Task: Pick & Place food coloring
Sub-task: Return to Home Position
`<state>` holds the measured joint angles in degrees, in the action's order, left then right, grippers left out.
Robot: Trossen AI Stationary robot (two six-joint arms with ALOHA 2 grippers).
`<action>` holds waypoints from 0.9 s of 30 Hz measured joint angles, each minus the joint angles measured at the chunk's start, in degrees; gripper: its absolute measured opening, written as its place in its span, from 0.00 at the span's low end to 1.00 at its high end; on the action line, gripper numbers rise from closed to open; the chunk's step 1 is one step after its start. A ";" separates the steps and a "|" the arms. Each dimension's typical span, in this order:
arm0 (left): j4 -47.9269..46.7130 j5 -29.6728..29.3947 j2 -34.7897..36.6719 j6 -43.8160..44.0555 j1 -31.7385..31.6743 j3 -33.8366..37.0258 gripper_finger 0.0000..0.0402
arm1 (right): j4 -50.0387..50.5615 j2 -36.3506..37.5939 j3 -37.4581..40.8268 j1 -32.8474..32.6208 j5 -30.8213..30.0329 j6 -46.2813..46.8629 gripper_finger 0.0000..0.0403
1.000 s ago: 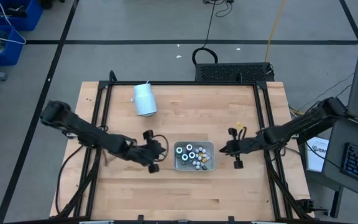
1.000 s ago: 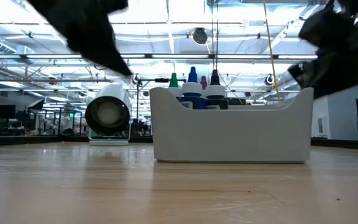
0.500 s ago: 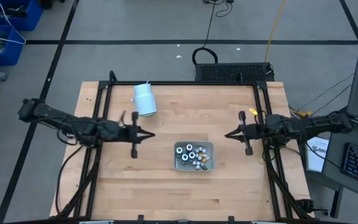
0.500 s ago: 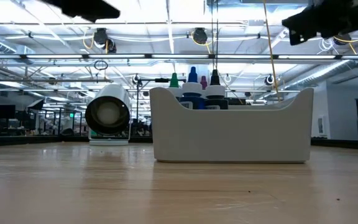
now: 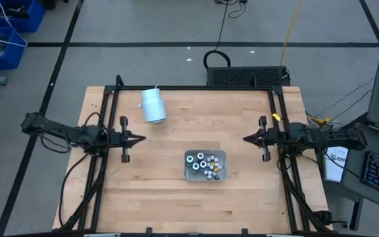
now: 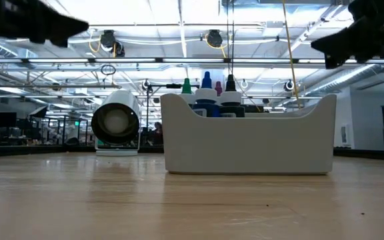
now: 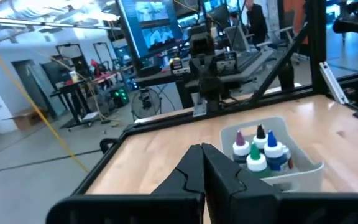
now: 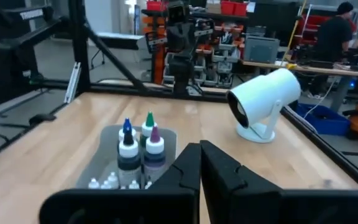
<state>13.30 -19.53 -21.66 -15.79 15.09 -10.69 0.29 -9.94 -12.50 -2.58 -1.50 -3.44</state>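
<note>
Many bottle caps (image 5: 204, 164) overhead; four tips (image 6: 206, 80) low.

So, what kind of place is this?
Probably a robotics lab or workshop: the left arm and right arm sit at a framed wooden table, with screens and workbenches behind.

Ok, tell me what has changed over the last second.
Both arms drew back from the grey rectangular tray: the left gripper toward the left edge of the wooden table, the right gripper toward its right edge, both shut and empty. The tray, the small food coloring bottles in it and the large white cylinder stayed put.
</note>
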 joint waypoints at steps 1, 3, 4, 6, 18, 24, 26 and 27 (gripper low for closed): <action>1.26 0.00 0.69 -0.01 -0.26 1.51 0.00 | -0.77 0.15 0.92 -0.01 0.03 -0.66 0.00; 2.27 -0.14 2.10 -0.53 -0.85 4.15 0.00 | -3.50 0.48 2.78 -0.01 -0.17 -1.65 0.00; 2.47 -0.26 2.84 -1.01 -1.16 5.18 0.00 | -5.34 0.70 3.48 0.02 -0.50 -1.94 0.00; 3.85 -0.69 4.64 -1.90 -1.83 7.00 0.00 | -6.31 1.84 3.81 0.02 -2.22 -1.99 0.00; -8.66 4.05 18.83 -2.32 -3.78 10.11 0.00 | -6.88 9.10 10.10 0.02 -2.72 -1.78 0.00; -11.25 12.22 20.62 -0.01 -7.64 9.94 0.00 | -5.72 9.68 11.38 0.04 -2.90 0.68 0.00; -11.63 13.23 20.42 0.86 -8.78 9.94 0.00 | -6.49 9.73 11.39 0.02 -2.79 0.88 0.00; -11.74 13.72 20.41 0.96 -9.29 9.94 0.00 | -4.85 9.60 11.40 0.02 -2.77 1.18 0.00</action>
<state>1.56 -5.81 -1.25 -14.83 5.80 -0.75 -4.56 -0.34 -1.10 -2.57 -4.27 -2.26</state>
